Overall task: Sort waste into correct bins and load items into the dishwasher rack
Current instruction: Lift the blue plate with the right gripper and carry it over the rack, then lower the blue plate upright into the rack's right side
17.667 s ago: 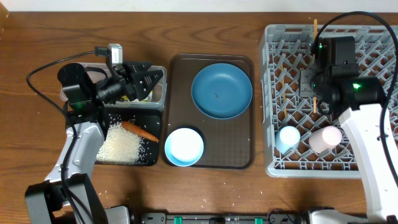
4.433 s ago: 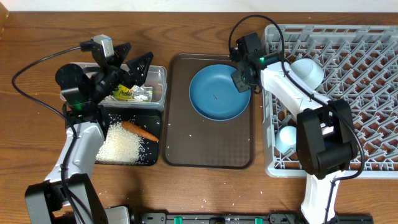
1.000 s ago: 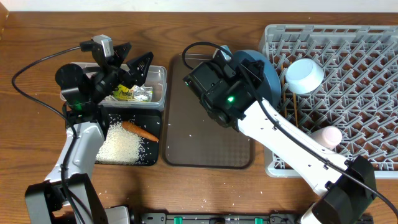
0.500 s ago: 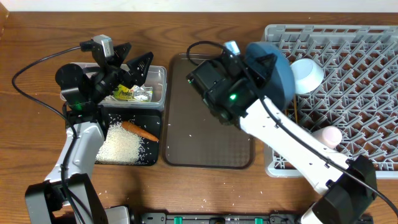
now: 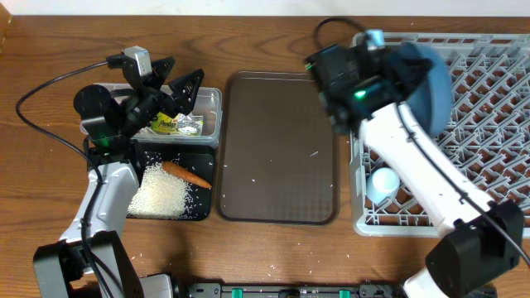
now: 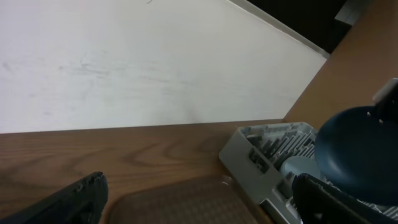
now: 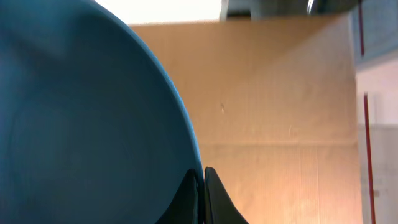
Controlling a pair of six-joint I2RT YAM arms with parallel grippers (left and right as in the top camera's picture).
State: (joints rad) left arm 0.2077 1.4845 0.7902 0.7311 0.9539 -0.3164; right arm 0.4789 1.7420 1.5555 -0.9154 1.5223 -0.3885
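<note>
My right gripper (image 5: 396, 68) is shut on the rim of the large blue plate (image 5: 424, 76) and holds it tilted on edge above the left part of the grey dishwasher rack (image 5: 489, 141). In the right wrist view the two fingers (image 7: 211, 193) pinch the plate's edge (image 7: 93, 124). A light blue cup (image 5: 383, 184) stands in the rack. My left gripper (image 5: 178, 79) is open and empty above the clear tub (image 5: 211, 112), which holds a yellow-green packet (image 5: 168, 124). The black tray (image 5: 203, 199) holds the carrot (image 5: 186, 175) and rice (image 5: 161, 194).
The brown serving tray (image 5: 280, 149) lies between the bins and the rack, with a few rice grains on it. In the left wrist view it (image 6: 180, 202) shows low down, with the rack (image 6: 261, 149) and the held plate (image 6: 360, 149) at the right.
My right gripper has carried the blue plate rightwards, from over the brown tray's edge to above the rack. The left arm has not moved.
</note>
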